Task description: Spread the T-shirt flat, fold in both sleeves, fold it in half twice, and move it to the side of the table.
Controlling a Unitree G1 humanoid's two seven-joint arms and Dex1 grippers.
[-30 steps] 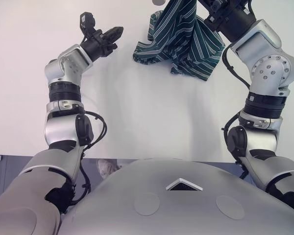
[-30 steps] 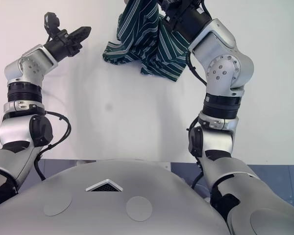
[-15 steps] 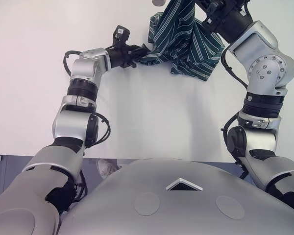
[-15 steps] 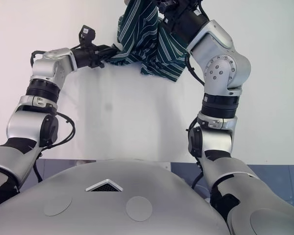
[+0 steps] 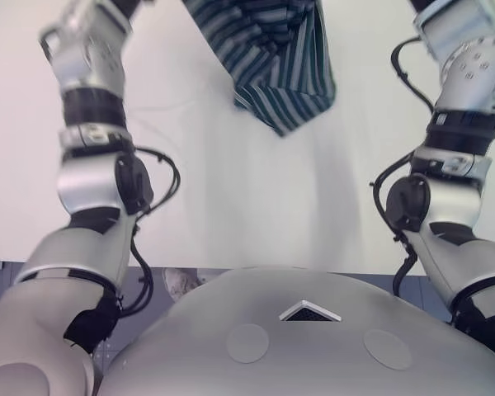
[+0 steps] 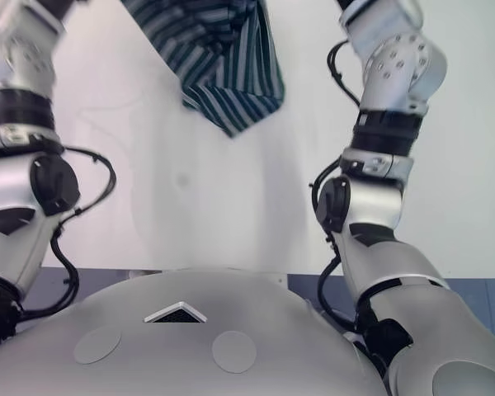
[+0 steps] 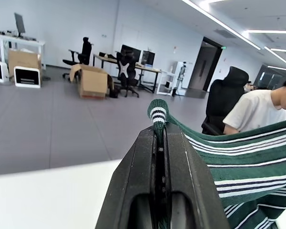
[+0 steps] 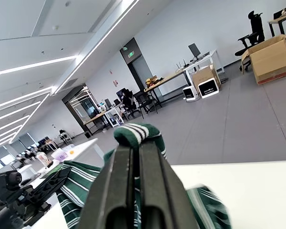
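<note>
A dark green T-shirt [image 5: 274,64] with white stripes hangs in the air over the far half of the white table [image 5: 231,206], its lowest corner just above the surface. Both arms are raised high, one at each side of the cloth. In the left wrist view my left gripper [image 7: 158,130] is shut on a bunched edge of the T-shirt [image 7: 238,167], which stretches away from it. In the right wrist view my right gripper [image 8: 136,149] is shut on another bunched bit of the T-shirt [image 8: 78,191]. The cloth spans between the two grippers.
The table's near edge [image 5: 256,266] runs just ahead of my torso, with bare white surface between it and the hanging cloth. The wrist views look out over an office floor with chairs, desks and cardboard boxes [image 7: 93,82] far behind.
My left gripper, open and apart from the cloth a second ago, moved to the T-shirt's left edge and shut on it. My left arm then rose, lifting that edge of the T-shirt.
</note>
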